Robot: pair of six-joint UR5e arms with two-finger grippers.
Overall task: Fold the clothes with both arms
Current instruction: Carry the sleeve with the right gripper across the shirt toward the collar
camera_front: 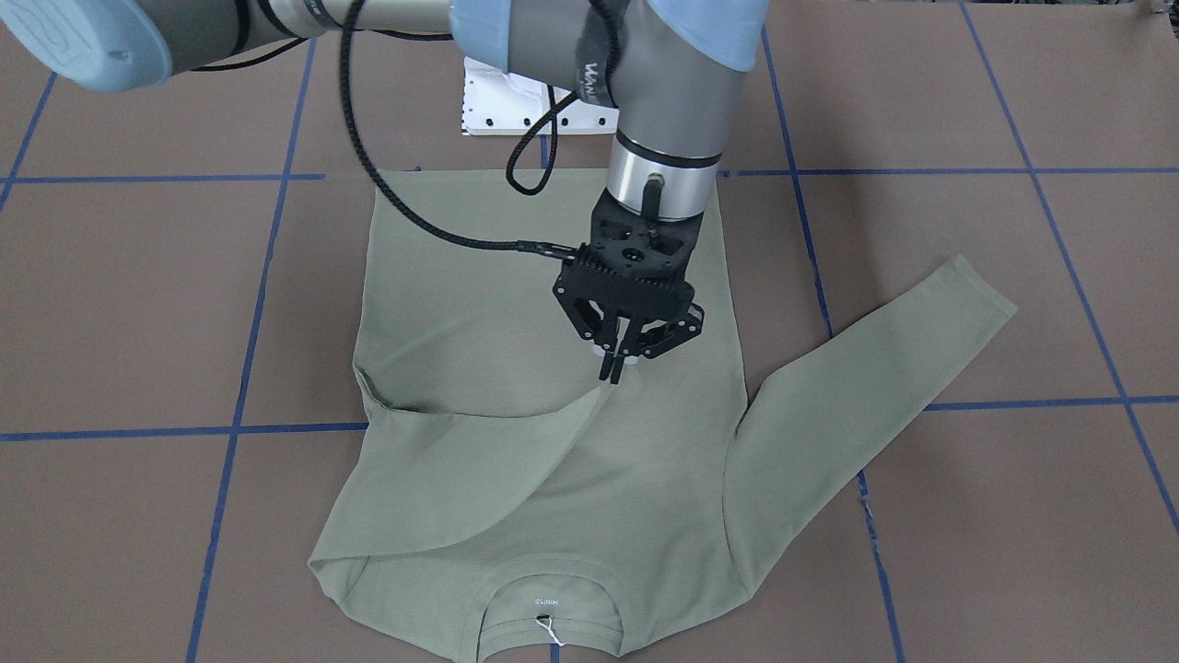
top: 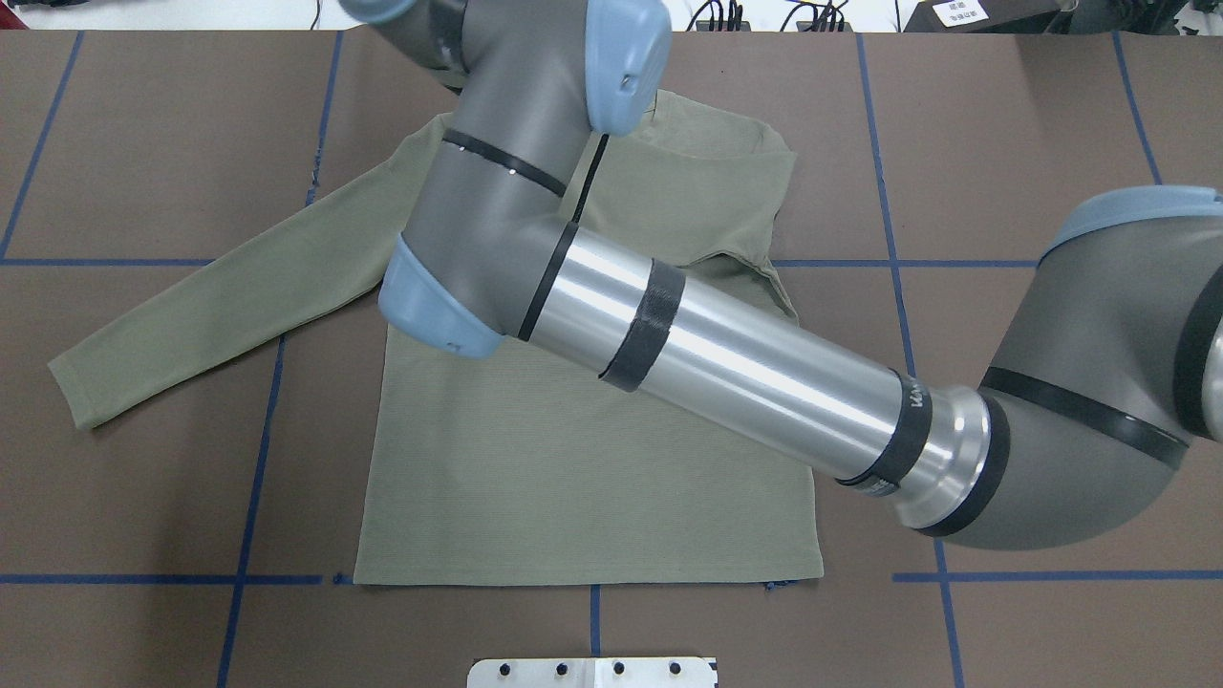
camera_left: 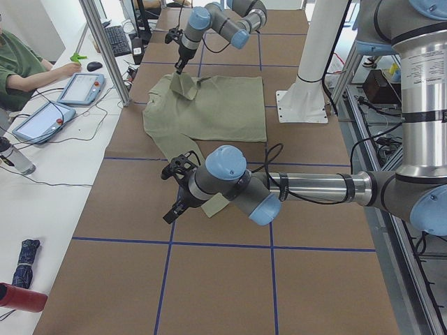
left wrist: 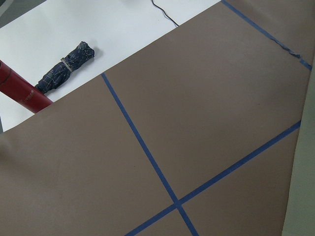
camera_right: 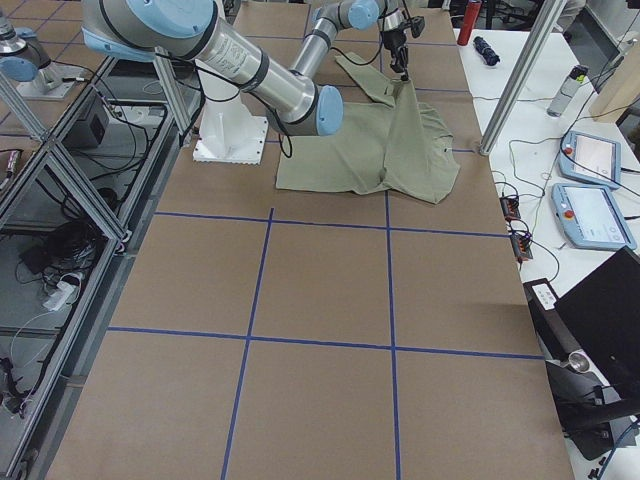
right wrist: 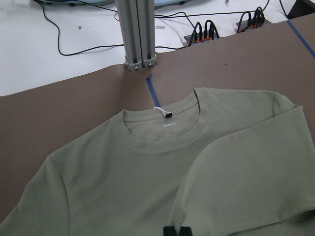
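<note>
A sage-green long-sleeved shirt [camera_front: 479,304] lies flat, front up, on a table [camera_front: 138,304] covered in brown paper and marked with blue tape [camera_front: 241,387]. Its hem is toward the robot and its neck toward your side. In the front-facing view, reading from the left, one sleeve [camera_front: 461,470] is folded in from the shoulder and slants across the chest. In the middle, the right gripper [camera_front: 612,368] points down over the body of the shirt. Its fingers are pinched narrowly on that sleeve's cuff [camera_front: 601,394], holding it well above the fabric. Below it, at the collar, you find the white neck label [camera_front: 549,600] and the tag string [camera_front: 549,630]. To the right, the other sleeve [camera_front: 884,368] lies stretched out flat on the paper, away from the body, not yet folded. The left gripper [camera_left: 173,209] shows only in the side view, high over the table near that outstretched cuff. You cannot tell whether its fingers are wide or closed, and its own wrist camera shows mostly paper and tape, with a folded umbrella and a red bottle on the white table. The task looks to be at an early stage: the first sleeve fold is nearly placed but not released. The second sleeve and the folding of the body remain.
</note>
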